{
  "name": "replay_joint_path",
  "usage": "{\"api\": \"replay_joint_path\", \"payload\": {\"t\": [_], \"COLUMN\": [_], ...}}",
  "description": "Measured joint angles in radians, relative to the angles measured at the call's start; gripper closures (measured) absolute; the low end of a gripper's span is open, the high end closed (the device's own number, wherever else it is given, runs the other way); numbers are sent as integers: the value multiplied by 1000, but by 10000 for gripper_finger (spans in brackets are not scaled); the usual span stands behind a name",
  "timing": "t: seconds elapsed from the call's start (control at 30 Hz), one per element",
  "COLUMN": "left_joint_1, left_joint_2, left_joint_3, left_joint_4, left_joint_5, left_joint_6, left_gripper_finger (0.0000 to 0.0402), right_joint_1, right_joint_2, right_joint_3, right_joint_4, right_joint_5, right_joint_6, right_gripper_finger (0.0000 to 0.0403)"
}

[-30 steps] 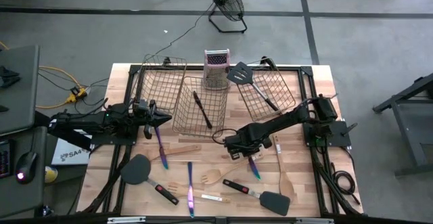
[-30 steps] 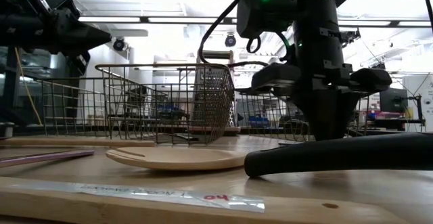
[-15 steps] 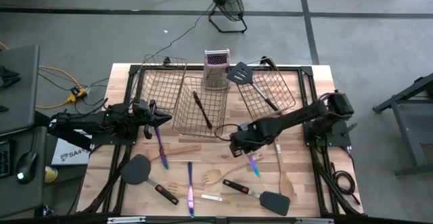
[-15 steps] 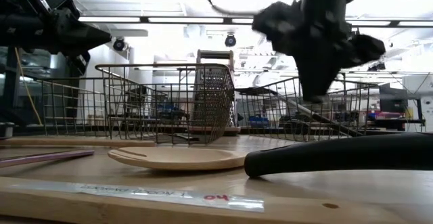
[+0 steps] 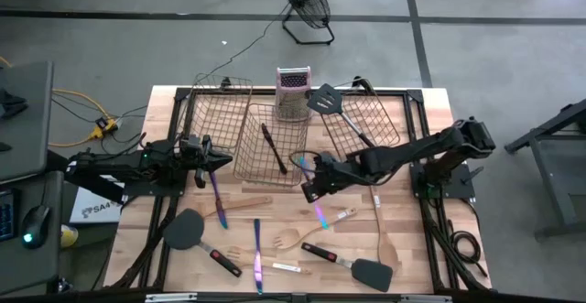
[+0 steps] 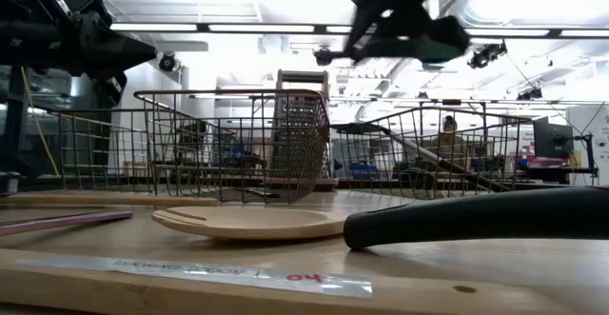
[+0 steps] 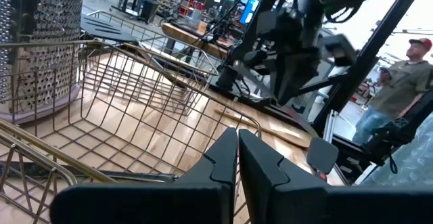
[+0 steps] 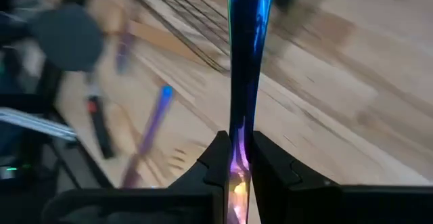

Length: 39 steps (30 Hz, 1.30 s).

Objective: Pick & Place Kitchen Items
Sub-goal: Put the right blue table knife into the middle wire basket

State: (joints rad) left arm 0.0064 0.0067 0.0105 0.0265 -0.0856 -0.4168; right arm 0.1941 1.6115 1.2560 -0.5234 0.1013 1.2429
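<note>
High view shows the right gripper (image 5: 311,186) raised over the middle of the table, just near of the centre wire basket (image 5: 271,143); its fingers are pinched on a slim iridescent piece of cutlery (image 5: 320,213), which hangs out from the jaws toward the near edge, clear of the wood; the right wrist view confirms the grasp, with the purple-blue shaft (image 8: 247,61) running straight out between the two dark fingers (image 8: 218,162), though its tip is too blurred to tell fork from knife. The left gripper (image 5: 218,161) waits at the left side of the table beside the left basket (image 5: 212,113), fingers pressed together and holding nothing; the left wrist view shows them meeting with no gap.

Other kitchen items lie scattered on the tabletop (image 5: 412,248); a second purple piece (image 5: 218,196) lies just near of the left gripper; a third (image 5: 257,255) lies toward the near edge; a black spatula (image 5: 188,231) sits near left, another (image 5: 363,270) near right; a wooden fork (image 5: 287,240) rests between them, and a wooden spoon (image 5: 385,241) lies at the right; a dark utensil (image 5: 274,148) lies inside the centre basket; a black slotted spatula (image 5: 341,113) rests across the right basket (image 5: 385,120); the metal grater (image 5: 292,92) stands upright at the far edge.
</note>
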Motion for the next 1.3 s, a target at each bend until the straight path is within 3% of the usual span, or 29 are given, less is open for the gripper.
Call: {"api": "replay_joint_path", "payload": {"t": [0.33,0.67,0.97,1.3], "left_joint_1": [0,0,0,0], "left_joint_2": [0,0,0,0], "left_joint_3": [0,0,0,0], "left_joint_4": [0,0,0,0], "left_joint_5": [0,0,0,1], "left_joint_6": [0,0,0,0], "left_gripper_finger": [387,387,387,387], "right_joint_1": [-53,-124,-223,-267], "right_joint_2": [0,-1,25,183], "right_joint_3": [1,2,43,305], "right_joint_4": [340,530,422,190], "right_joint_5": [33,214,236,149], "right_joint_6": [-236,-492,-548,-584], "right_gripper_finger": [372,372,372,372]}}
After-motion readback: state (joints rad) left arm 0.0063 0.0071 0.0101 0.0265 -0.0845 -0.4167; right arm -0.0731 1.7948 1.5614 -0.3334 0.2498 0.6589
